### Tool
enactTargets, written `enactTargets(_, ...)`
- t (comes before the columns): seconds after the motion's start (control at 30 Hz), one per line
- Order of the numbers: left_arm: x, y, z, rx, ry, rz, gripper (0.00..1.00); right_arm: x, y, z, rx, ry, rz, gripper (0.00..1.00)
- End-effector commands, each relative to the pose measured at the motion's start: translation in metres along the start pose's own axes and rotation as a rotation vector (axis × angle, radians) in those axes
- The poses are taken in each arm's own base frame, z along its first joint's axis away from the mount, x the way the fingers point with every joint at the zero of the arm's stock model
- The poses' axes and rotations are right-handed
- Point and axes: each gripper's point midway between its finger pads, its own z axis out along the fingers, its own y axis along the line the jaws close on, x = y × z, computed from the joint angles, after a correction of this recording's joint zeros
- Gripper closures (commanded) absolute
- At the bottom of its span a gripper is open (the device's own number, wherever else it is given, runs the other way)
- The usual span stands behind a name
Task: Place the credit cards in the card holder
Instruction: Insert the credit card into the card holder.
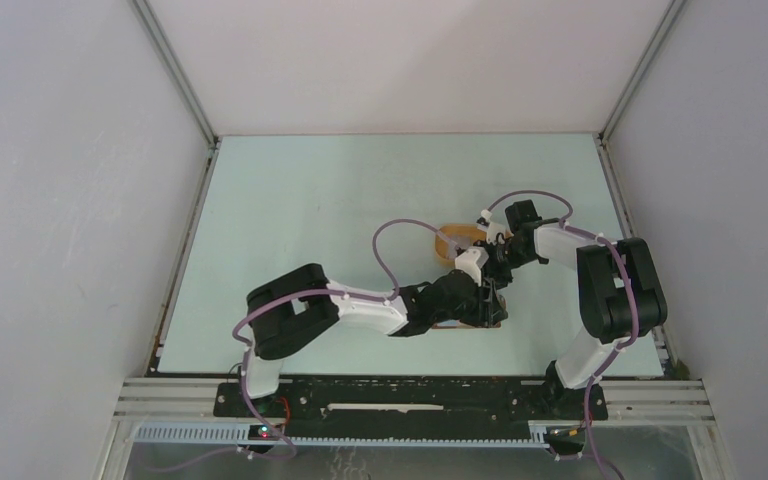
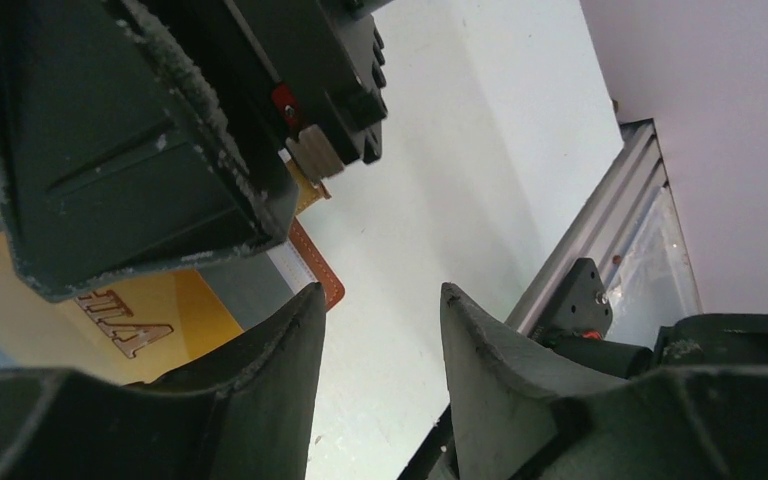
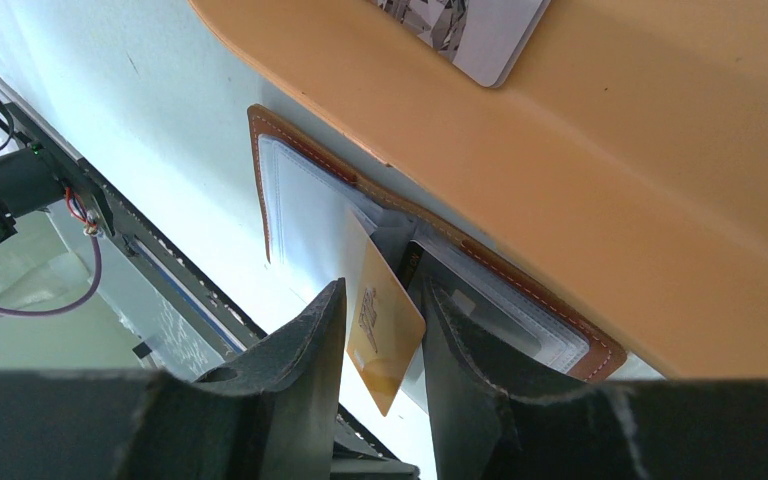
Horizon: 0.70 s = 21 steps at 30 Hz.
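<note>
The card holder [image 3: 258, 170] lies open on the table, reddish-brown leather with clear sleeves, beside the orange-yellow tray [image 3: 610, 170]. A gold credit card [image 3: 385, 335] stands tilted with its top end in the holder's middle fold. It spans the gap between my right gripper's [image 3: 385, 290] fingers and touches both. A pale patterned card [image 3: 470, 30] lies on the tray. My left gripper [image 2: 380, 295] is open and empty just off the holder's corner [image 2: 322, 285]; the gold card [image 2: 160, 310] also shows there. In the top view both grippers [image 1: 490, 300] meet over the holder [image 1: 460, 327].
The tray [image 1: 455, 240] sits just behind the holder, under the right arm. The aluminium frame rail [image 2: 600, 240] runs along the table's near edge close to my left gripper. White walls enclose the table on three sides.
</note>
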Motion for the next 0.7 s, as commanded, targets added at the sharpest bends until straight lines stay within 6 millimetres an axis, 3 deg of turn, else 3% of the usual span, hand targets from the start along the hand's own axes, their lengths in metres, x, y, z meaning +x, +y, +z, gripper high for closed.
enactTargets(0.0, -0.011, -0.013, 0.01, -0.002, -0.001, 0.029, 0.49, -0.006, -0.001, -0.004, 0.014, -0.013, -0.02, 0.58)
enactTargets(0.4, -0.01, 0.008, 0.023, -0.14, 0.025, 0.059, 0.48, -0.006, -0.002, -0.004, 0.017, -0.012, -0.02, 0.58)
enactTargets(0.67, -0.012, 0.029, 0.017, -0.236, 0.02, 0.059, 0.47, -0.006, -0.002, -0.004, 0.015, -0.013, -0.023, 0.58)
